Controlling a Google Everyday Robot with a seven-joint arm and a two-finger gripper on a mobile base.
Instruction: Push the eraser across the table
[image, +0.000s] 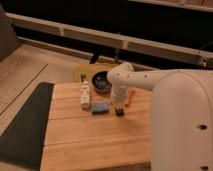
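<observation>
The eraser is a small flat blue-grey block lying on the light wooden table, near its far half. My white arm reaches in from the right, and the gripper hangs down just right of the eraser, close beside it. A short black bar sits right under the gripper's tip. A white-and-tan bottle stands just left of the eraser.
A dark bowl sits at the table's far edge behind the eraser. An orange item lies right of the gripper. A dark grey mat lies on the floor left of the table. My white arm body covers the table's right side.
</observation>
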